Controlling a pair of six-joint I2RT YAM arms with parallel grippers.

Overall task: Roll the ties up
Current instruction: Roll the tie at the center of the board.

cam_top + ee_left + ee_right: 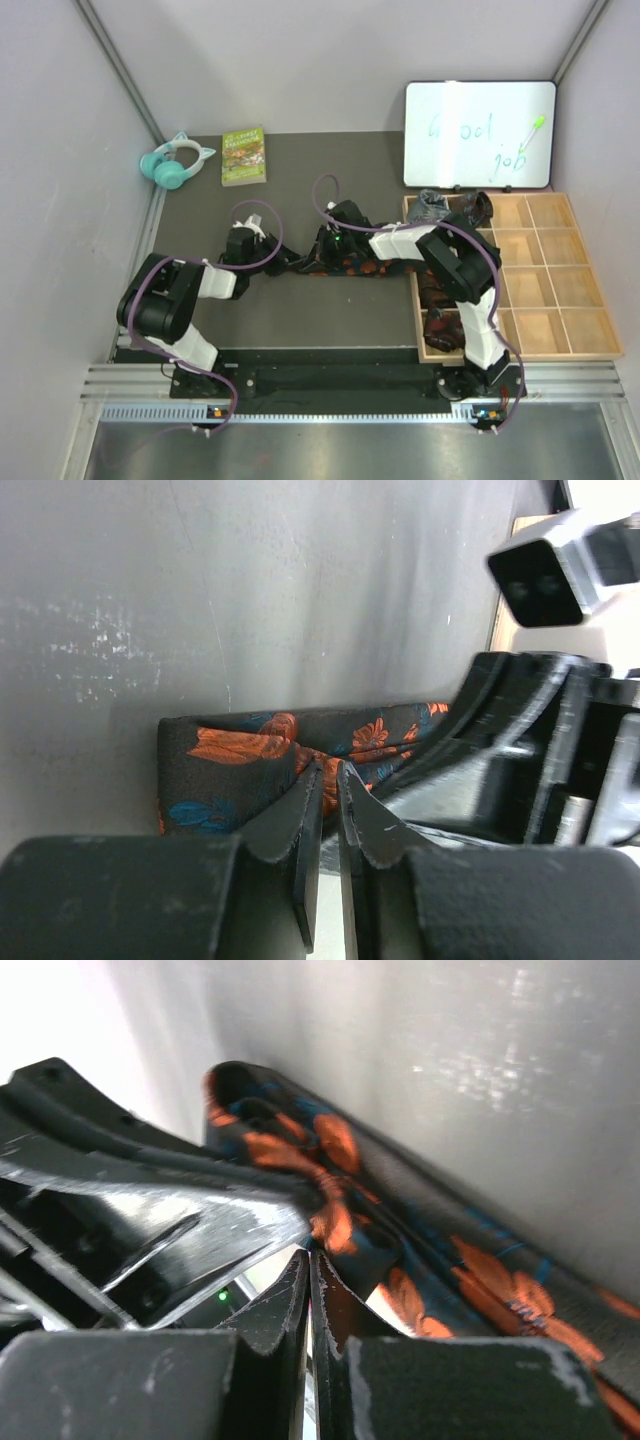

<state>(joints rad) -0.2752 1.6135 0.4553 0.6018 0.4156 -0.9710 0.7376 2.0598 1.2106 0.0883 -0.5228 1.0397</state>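
Pinching the left end of the black, orange-flowered tie (pixel 352 267), the left gripper (pixel 328 772) leans over the middle of the dark table (pixel 330 322). The strip stretches right to the wooden tray (pixel 573 268). The right gripper (pixel 306 1256), fingers pressed together, noses against a fold of the same fabric. A grey roll (pixel 431 207) and a dark brown roll (pixel 476 207) sit along the tray's far-left edge.

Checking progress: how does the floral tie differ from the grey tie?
The floral tie lies stretched out on the dark mat; the grey tie sits bunched in the wooden tray. Floral tie is black with orange blotches; grey tie looks plain. Both are fabric neckties.
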